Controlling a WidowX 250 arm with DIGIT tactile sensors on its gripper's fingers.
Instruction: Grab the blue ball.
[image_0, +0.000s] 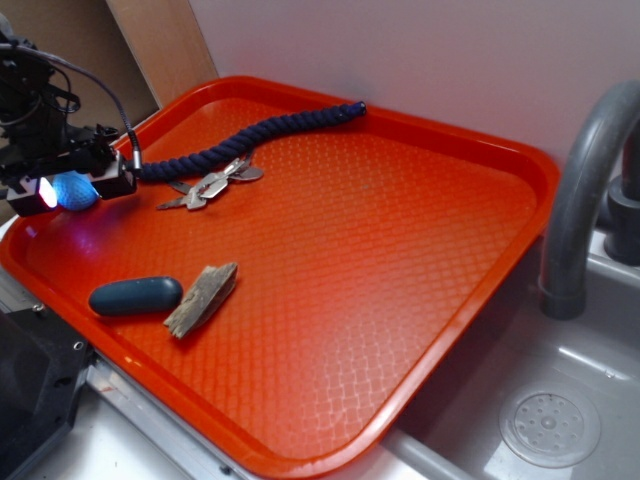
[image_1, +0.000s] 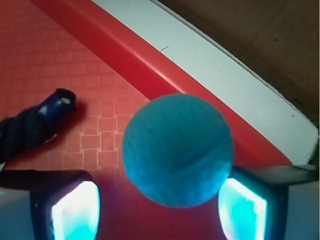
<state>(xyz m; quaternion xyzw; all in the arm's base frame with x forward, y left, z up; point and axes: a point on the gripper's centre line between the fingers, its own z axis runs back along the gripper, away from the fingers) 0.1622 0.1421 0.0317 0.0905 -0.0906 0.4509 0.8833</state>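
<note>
The blue ball (image_0: 77, 192) (image_1: 177, 150) is a small light-blue matte sphere at the far left of the red tray (image_0: 400, 300), close to its rim (image_1: 150, 70). My gripper (image_0: 80, 188) (image_1: 160, 212) straddles it, jaws open. In the wrist view the right glowing pad (image_1: 242, 210) is against the ball's side. A clear gap of tray shows between the ball and the left pad (image_1: 75, 215). The ball rests on the tray.
A navy twisted rope (image_0: 250, 135) (image_1: 30, 125) runs along the tray's back left. A metal tool (image_0: 210, 185), a dark blue-grey capsule (image_0: 135, 296) and a wood piece (image_0: 202, 298) lie on the tray. A grey faucet (image_0: 585, 190) and sink drain (image_0: 550, 428) are at right.
</note>
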